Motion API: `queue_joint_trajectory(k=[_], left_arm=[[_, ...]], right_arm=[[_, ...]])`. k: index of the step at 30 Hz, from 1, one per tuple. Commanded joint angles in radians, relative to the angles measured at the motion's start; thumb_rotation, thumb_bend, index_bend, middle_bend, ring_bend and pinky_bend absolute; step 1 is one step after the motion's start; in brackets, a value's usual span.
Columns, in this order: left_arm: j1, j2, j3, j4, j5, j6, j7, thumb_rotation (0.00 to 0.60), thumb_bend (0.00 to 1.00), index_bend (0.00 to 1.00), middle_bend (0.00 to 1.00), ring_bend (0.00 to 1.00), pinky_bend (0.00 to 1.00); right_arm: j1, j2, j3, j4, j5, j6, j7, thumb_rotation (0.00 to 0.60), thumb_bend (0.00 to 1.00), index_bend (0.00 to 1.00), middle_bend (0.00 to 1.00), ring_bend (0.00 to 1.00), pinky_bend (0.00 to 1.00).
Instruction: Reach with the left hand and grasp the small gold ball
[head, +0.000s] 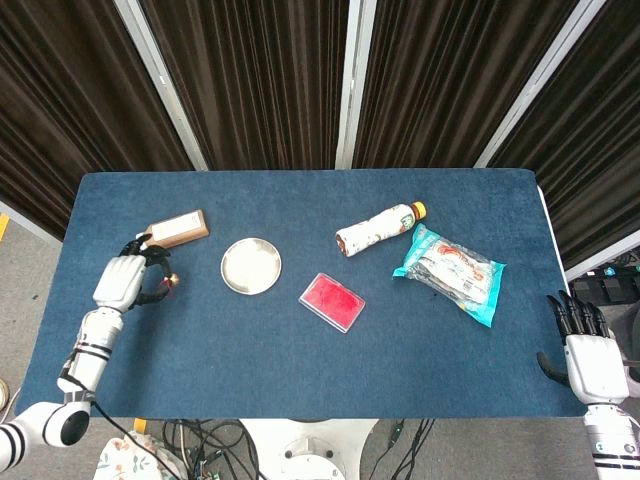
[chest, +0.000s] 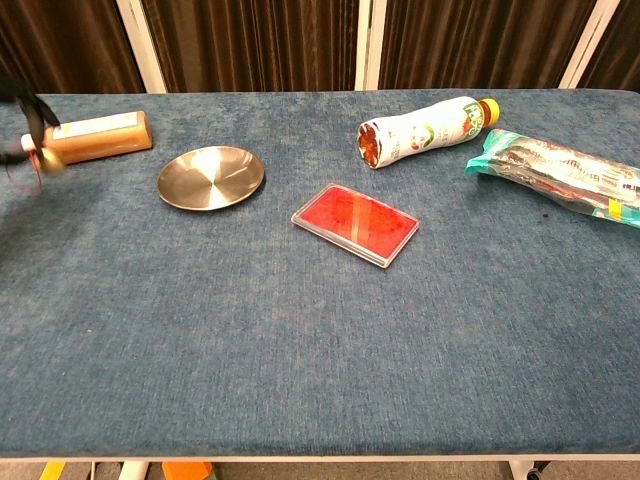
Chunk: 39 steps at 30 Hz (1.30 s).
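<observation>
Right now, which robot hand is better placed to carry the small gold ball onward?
Left. The left robot hand already holds the small gold ball above the blue table; the right robot hand sits off the near right corner.

Matt blue cloth table cover (chest: 300, 350), shiny brushed-metal dish (chest: 210, 177), glossy red plastic case (chest: 355, 224).

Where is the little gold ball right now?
The small gold ball is at the table's far left in the head view, held in the left hand, just below the brown bottle and left of the metal plate.
</observation>
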Motion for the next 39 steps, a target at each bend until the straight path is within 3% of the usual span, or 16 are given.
queue_joint_trajectory(k=[1, 3, 4, 7, 8, 10, 11, 14, 17, 20, 23, 26, 29, 32, 34, 39], left_arm=[[0.017, 0.044, -0.007, -0.013, -0.018, 0.076, 0.207, 0.6, 0.46, 0.62, 0.34, 0.07, 0.13], [0.024, 0.018, -0.003, 0.0, -0.017, 0.149, 0.349, 0.6, 0.46, 0.62, 0.35, 0.07, 0.13], [0.031, 0.009, -0.007, -0.026, -0.028, 0.153, 0.329, 0.6, 0.46, 0.62, 0.35, 0.08, 0.13], [0.046, 0.091, -0.031, -0.238, -0.091, -0.04, -0.059, 0.6, 0.45, 0.62, 0.34, 0.08, 0.15], [0.041, 0.122, -0.027, -0.236, -0.072, -0.072, -0.092, 0.6, 0.46, 0.61, 0.33, 0.08, 0.15], [0.031, 0.085, 0.003, -0.104, -0.001, 0.024, 0.129, 0.6, 0.47, 0.61, 0.33, 0.08, 0.15], [0.032, 0.057, 0.005, -0.085, -0.006, 0.048, 0.174, 0.6, 0.46, 0.62, 0.34, 0.08, 0.14], [0.041, 0.084, -0.027, -0.189, -0.099, -0.05, -0.026, 0.6, 0.45, 0.62, 0.34, 0.08, 0.14], [0.032, 0.084, -0.005, -0.155, -0.099, -0.022, 0.112, 0.6, 0.44, 0.63, 0.34, 0.08, 0.12], [0.02, 0.178, -0.025, -0.311, -0.139, -0.238, -0.167, 0.6, 0.44, 0.63, 0.32, 0.08, 0.12], [0.011, 0.154, 0.013, -0.204, -0.045, -0.146, 0.029, 0.6, 0.45, 0.62, 0.31, 0.08, 0.1], [0.018, 0.143, -0.013, -0.228, -0.133, -0.145, -0.009, 0.6, 0.44, 0.63, 0.32, 0.08, 0.1], [0.005, 0.187, 0.008, -0.264, -0.118, -0.213, -0.03, 0.6, 0.44, 0.64, 0.31, 0.08, 0.1], [0.014, 0.13, 0.03, -0.216, -0.089, -0.057, 0.202, 0.6, 0.43, 0.64, 0.31, 0.08, 0.08], [0.022, 0.127, 0.007, -0.271, -0.148, -0.076, 0.124, 0.6, 0.43, 0.65, 0.31, 0.08, 0.08], [0.02, 0.1, 0.03, -0.234, -0.117, -0.02, 0.222, 0.6, 0.44, 0.65, 0.31, 0.08, 0.07]], right_arm=[[0.0, 0.0, 0.001, 0.001, 0.001, 0.001, 0.001, 0.6, 0.21, 0.0, 0.0, 0.0, 0.0], [0.0, 0.0, 0.002, 0.003, 0.003, 0.0, 0.001, 0.6, 0.21, 0.0, 0.0, 0.0, 0.0], [0.0, -0.001, 0.001, 0.003, 0.003, -0.001, 0.001, 0.6, 0.21, 0.0, 0.0, 0.0, 0.0], [0.002, -0.004, 0.0, 0.004, 0.006, -0.008, -0.002, 0.6, 0.21, 0.0, 0.0, 0.0, 0.0], [0.003, -0.004, 0.0, 0.003, 0.005, -0.008, -0.003, 0.6, 0.21, 0.0, 0.0, 0.0, 0.0], [0.003, -0.004, 0.0, 0.001, 0.0, -0.004, -0.004, 0.6, 0.21, 0.0, 0.0, 0.0, 0.0], [0.002, -0.003, 0.001, 0.001, -0.002, -0.001, -0.003, 0.6, 0.21, 0.0, 0.0, 0.0, 0.0], [-0.001, -0.001, 0.002, 0.004, 0.001, 0.004, 0.0, 0.6, 0.21, 0.0, 0.0, 0.0, 0.0], [-0.001, 0.0, 0.003, 0.006, 0.006, 0.0, 0.004, 0.6, 0.21, 0.0, 0.0, 0.0, 0.0], [0.0, -0.002, 0.001, 0.008, 0.004, -0.003, 0.005, 0.6, 0.21, 0.0, 0.0, 0.0, 0.0], [0.003, -0.006, 0.002, 0.009, 0.002, -0.005, 0.006, 0.6, 0.21, 0.0, 0.0, 0.0, 0.0], [0.003, -0.006, 0.002, 0.01, 0.003, -0.006, 0.004, 0.6, 0.21, 0.0, 0.0, 0.0, 0.0], [0.003, -0.005, 0.004, 0.01, 0.007, -0.006, 0.004, 0.6, 0.21, 0.0, 0.0, 0.0, 0.0], [0.004, -0.007, 0.003, 0.01, 0.006, -0.008, 0.008, 0.6, 0.21, 0.0, 0.0, 0.0, 0.0], [0.004, -0.008, 0.0, 0.011, 0.002, -0.009, 0.006, 0.6, 0.21, 0.0, 0.0, 0.0, 0.0], [0.003, -0.005, 0.003, 0.01, 0.002, -0.002, 0.009, 0.6, 0.21, 0.0, 0.0, 0.0, 0.0]])
